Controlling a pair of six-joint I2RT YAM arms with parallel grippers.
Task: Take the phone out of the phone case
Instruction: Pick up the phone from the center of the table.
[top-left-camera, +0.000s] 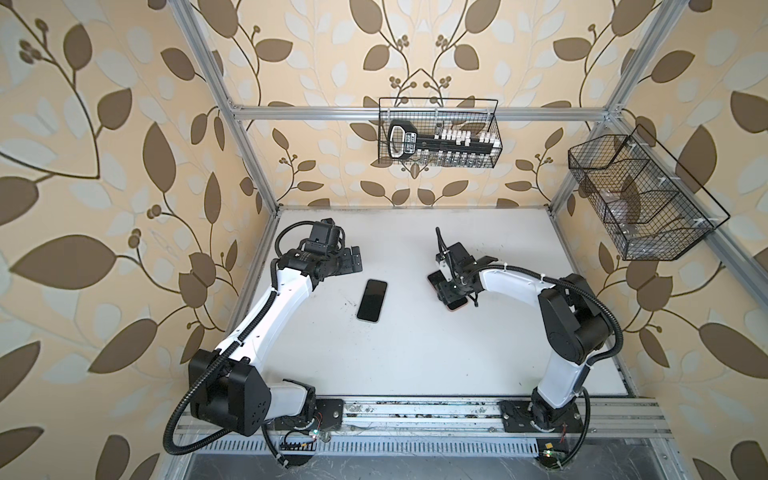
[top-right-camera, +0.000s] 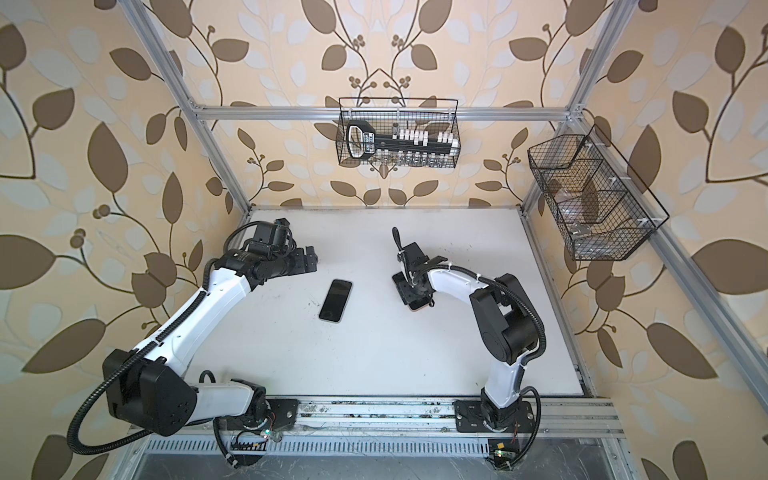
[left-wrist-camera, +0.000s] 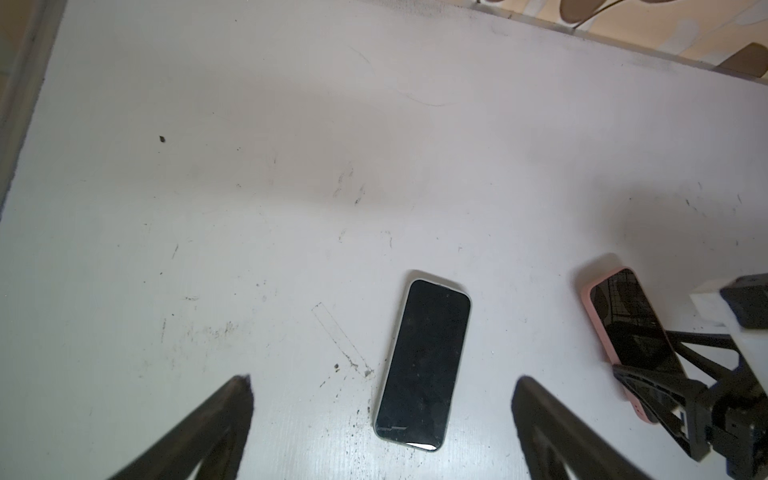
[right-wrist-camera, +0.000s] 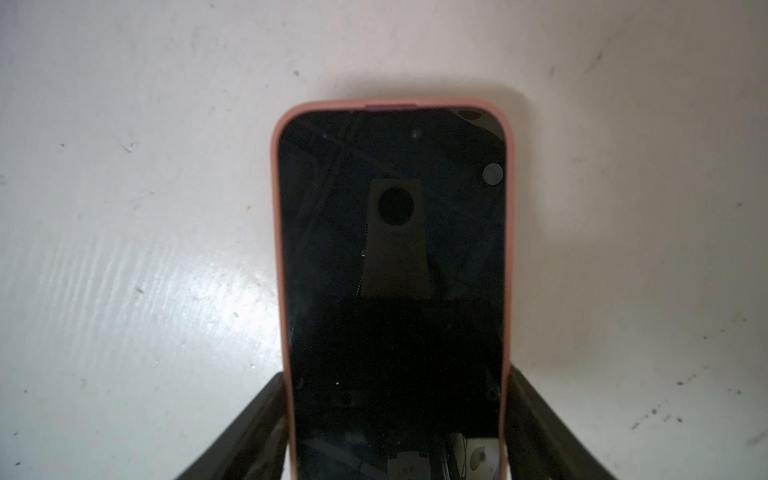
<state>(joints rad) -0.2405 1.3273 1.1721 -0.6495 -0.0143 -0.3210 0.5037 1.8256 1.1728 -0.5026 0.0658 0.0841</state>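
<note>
A: status? clock = top view, 12 = far wall, hub = table ctr.
B: nearest: 2nd phone (top-left-camera: 372, 300), pale case, screen up, flat on table (top-left-camera: 415, 357), ~9, just beside ctr. Nothing touching it.
A: task item?
B: phone (right-wrist-camera: 395, 249) sits in pink phone case (right-wrist-camera: 277, 208), screen up, ~3 of ctr. Pink rim wraps the visible end + both sides.
A: R claw?
B: right gripper (right-wrist-camera: 395, 378) part open, fingers (right-wrist-camera: 257, 415) pressed on both long edges of the case near one end, clamped on it. Can't tell if it's off the table.
A: L?
B: left gripper (top-left-camera: 355, 259) at ~10, spread full wide, empty, apart from both phones.
A: bkgd?
B: wire basket (top-left-camera: 438, 158) on far wall at 12, black-handled tool inside. Side basket (top-left-camera: 640, 199) at ~2.
</note>
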